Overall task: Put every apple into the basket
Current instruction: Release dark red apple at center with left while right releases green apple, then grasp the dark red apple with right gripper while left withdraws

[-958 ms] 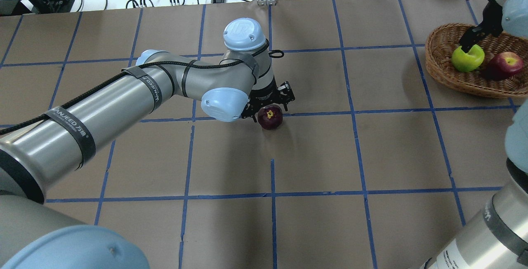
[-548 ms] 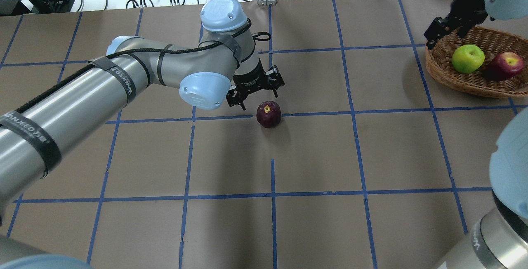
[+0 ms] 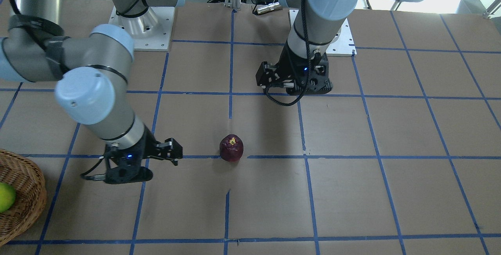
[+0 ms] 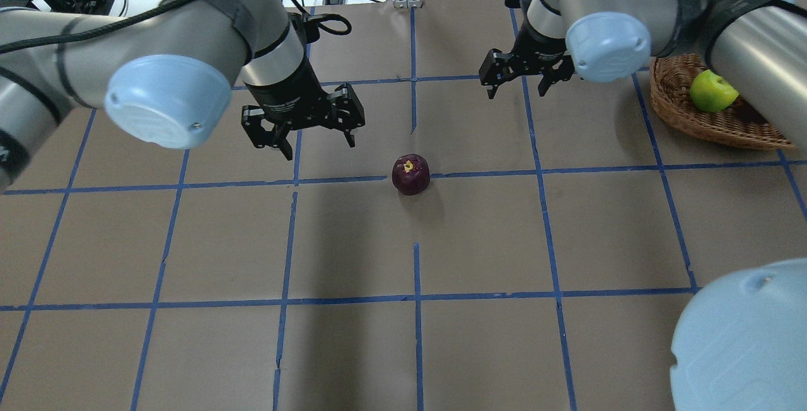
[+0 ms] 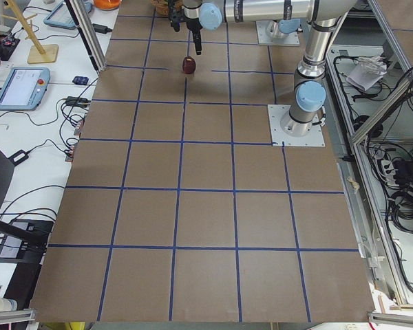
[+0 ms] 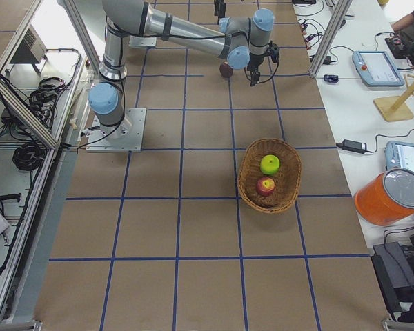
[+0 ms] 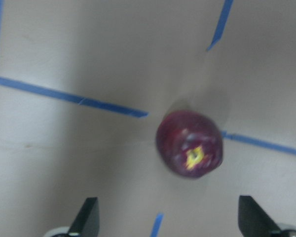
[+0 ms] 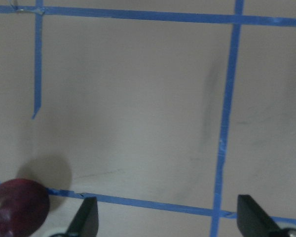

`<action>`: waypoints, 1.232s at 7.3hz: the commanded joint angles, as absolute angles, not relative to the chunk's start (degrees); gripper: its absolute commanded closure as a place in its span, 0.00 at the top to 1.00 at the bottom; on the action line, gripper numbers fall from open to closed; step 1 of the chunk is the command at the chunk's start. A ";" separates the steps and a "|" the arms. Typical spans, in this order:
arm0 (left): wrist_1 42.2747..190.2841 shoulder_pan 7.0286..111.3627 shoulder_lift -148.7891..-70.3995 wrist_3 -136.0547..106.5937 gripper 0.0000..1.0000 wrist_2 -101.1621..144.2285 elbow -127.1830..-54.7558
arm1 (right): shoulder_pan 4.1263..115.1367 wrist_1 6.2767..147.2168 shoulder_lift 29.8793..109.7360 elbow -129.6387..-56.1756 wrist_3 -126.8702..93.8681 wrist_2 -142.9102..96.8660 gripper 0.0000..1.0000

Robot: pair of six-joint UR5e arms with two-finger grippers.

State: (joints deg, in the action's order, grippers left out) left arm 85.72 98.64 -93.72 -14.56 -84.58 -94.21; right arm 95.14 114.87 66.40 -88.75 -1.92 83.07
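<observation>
The dark purple apple sits on the table at frame centre, just beyond it the left gripper and, farther up-right, the right gripper hang spread wide and empty, and the basket at far right holds the green apple.

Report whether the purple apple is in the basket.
Out. The purple apple sits on the table at a blue tape line, well apart from the basket holding the green apple.

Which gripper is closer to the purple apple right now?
Left, probably. The left gripper hovers open just left of the purple apple; the right gripper hangs open farther off to its right.
</observation>
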 commanded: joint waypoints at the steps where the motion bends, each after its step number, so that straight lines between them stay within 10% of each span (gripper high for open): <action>1: 92.80 95.46 -86.25 -6.81 1.00 -89.71 -94.04 | 104.98 118.55 64.96 -90.26 -16.71 83.49 1.00; 8: 88.77 90.52 -87.45 -1.32 1.00 -88.94 -91.67 | 111.44 120.50 57.84 -92.28 -28.30 89.03 0.97; 9: 88.77 90.53 -87.63 -1.14 1.00 -88.95 -91.15 | 111.27 120.15 58.18 -91.59 -27.43 88.86 0.35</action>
State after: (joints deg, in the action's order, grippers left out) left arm 88.95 90.48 -87.14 -1.33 -88.92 -91.79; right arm 111.27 120.39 58.23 -92.04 -28.11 88.77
